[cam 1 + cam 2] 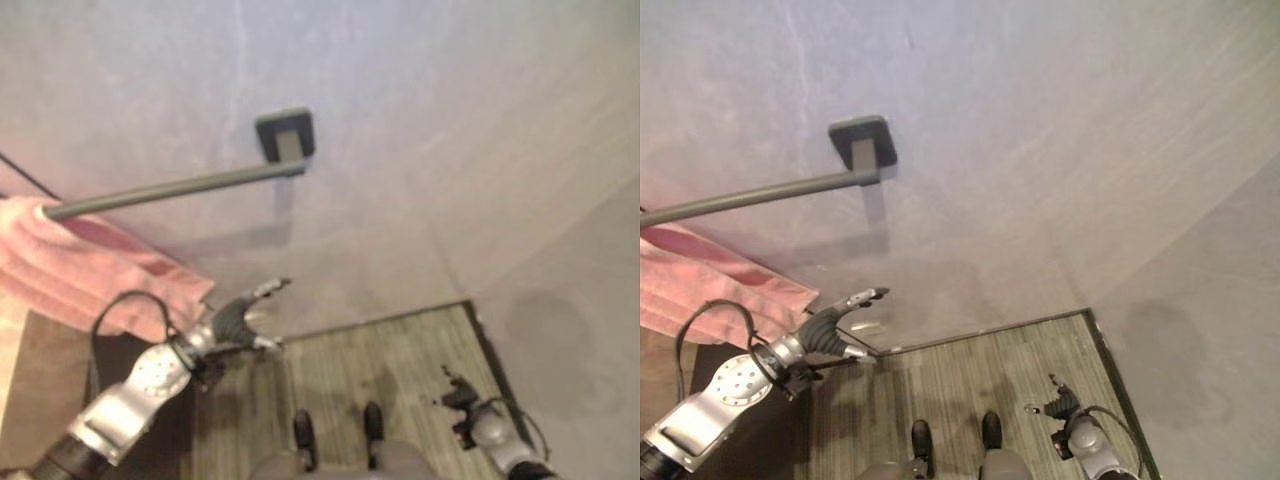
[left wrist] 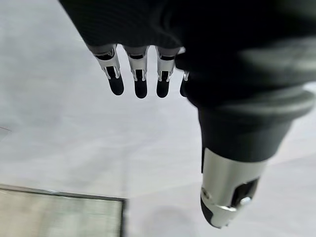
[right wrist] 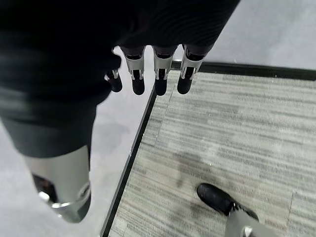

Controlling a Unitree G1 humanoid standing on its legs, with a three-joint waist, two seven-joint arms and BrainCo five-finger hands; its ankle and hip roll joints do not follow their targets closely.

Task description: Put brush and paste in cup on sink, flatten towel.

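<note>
While the head camera looks down at wall and floor, I log the following. Item one: pink towel point(image 1: 70, 270), draped in loose folds over the dark towel bar point(image 1: 170, 190), bunched toward the bar's other end at my far left; the bar's square wall mount point(image 1: 286, 134) is bare. Item two: left hand point(image 1: 245, 318), raised just beside the towel's lower corner, apart from the cloth, fingers point(image 2: 139, 79) straight and relaxed, thumb standing off, nothing held. Item three: right hand point(image 1: 1062, 403), hanging low over the grey striped floor point(image 3: 237, 133) near the wall's dark baseboard, fingers straight, nothing held. Brush, paste, cup and sink: I cannot place them from these views.

Judgement: the towel step is in hand, and the flattening is not yet done. To do it well I would bring the left hand across to the hanging edge with the fingers flat, press the cloth lightly against itself and stroke outward along the bar toward the mount, spreading the folds rather than tugging down, since a downward pull could slide the towel off the bar. The right hand could steady the near corner.
</note>
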